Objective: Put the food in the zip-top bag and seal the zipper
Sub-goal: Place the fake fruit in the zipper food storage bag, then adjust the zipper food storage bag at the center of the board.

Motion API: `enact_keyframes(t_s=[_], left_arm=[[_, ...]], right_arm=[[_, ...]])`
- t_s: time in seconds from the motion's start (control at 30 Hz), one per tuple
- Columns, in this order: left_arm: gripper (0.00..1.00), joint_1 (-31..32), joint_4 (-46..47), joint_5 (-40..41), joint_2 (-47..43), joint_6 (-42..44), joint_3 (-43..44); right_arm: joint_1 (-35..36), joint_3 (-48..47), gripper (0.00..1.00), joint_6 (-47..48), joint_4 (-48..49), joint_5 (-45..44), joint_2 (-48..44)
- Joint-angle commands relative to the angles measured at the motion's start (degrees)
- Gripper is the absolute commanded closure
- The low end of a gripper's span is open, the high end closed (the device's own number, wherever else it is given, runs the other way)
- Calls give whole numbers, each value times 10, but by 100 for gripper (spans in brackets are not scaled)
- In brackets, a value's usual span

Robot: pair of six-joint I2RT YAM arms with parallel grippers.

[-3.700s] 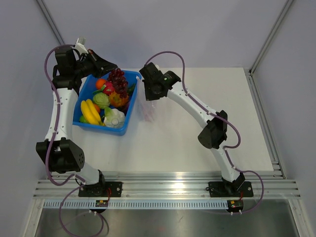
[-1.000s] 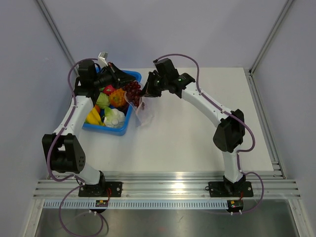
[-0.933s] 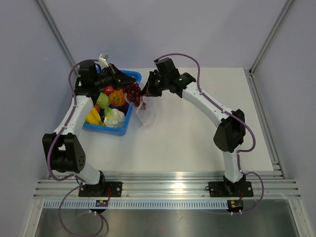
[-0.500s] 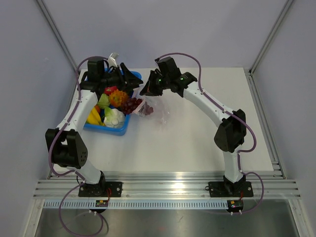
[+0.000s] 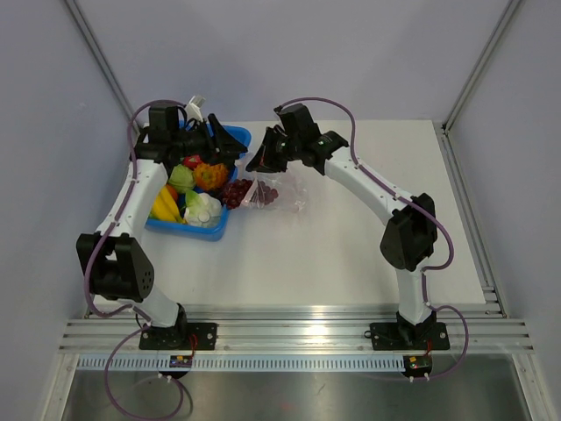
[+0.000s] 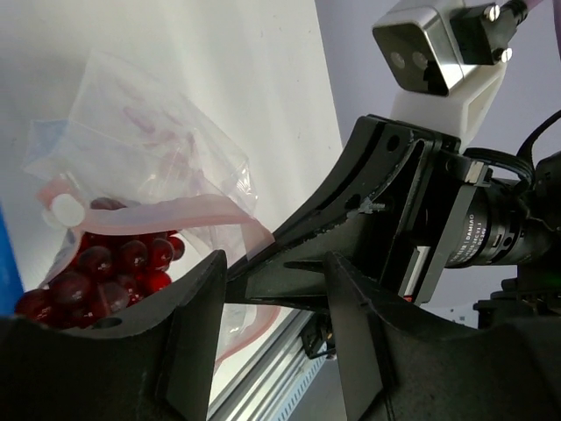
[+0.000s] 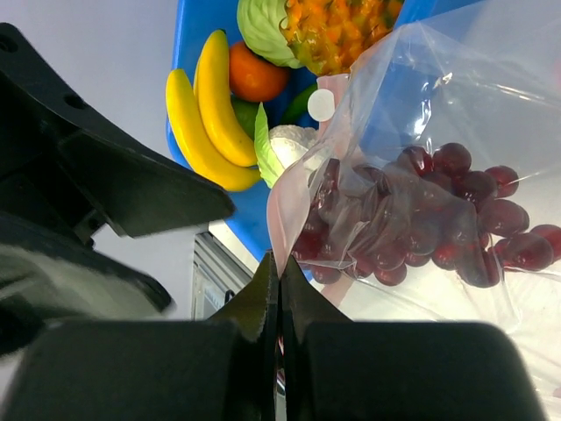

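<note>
While my right end effector (image 7: 279, 266) is pinched together on the rim of the zip-top bag (image 5: 282, 189), the bag lies lengthwise on the worktop (image 5: 351, 246) with its mouth facing left toward the blue tray (image 7: 186, 39). Glossy, knobbly dark grapes (image 7: 421, 230) sit just inside that mouth, under the pink zipper (image 6: 197, 210). My left end effector (image 6: 276, 263), jaws apart and empty, is nearer the smooth bananas (image 7: 206, 114) and leafy cabbage (image 5: 181, 178), so I judge it should fetch next. The film looks thin, crinkly and slippery.
</note>
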State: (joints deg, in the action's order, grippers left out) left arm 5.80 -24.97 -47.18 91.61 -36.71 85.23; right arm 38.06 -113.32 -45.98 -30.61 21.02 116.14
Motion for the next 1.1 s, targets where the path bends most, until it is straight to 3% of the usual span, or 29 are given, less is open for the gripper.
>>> enact_keyframes(t_s=[0.0,0.27,0.4,1.07], left_arm=[[49,-47,-16,23,-60,23,0],[52,-79,-10,51,-47,50,-70],[48,-79,-18,52,-36,79,-91],[48,-33,-1,71,14,140,-97]], right_arm=[[-4,-1,100,-9,42,26,-32],[-4,-3,100,-16,52,37,-26],[-4,-3,100,-17,54,39,-23],[-4,-13,100,-29,57,53,-10]])
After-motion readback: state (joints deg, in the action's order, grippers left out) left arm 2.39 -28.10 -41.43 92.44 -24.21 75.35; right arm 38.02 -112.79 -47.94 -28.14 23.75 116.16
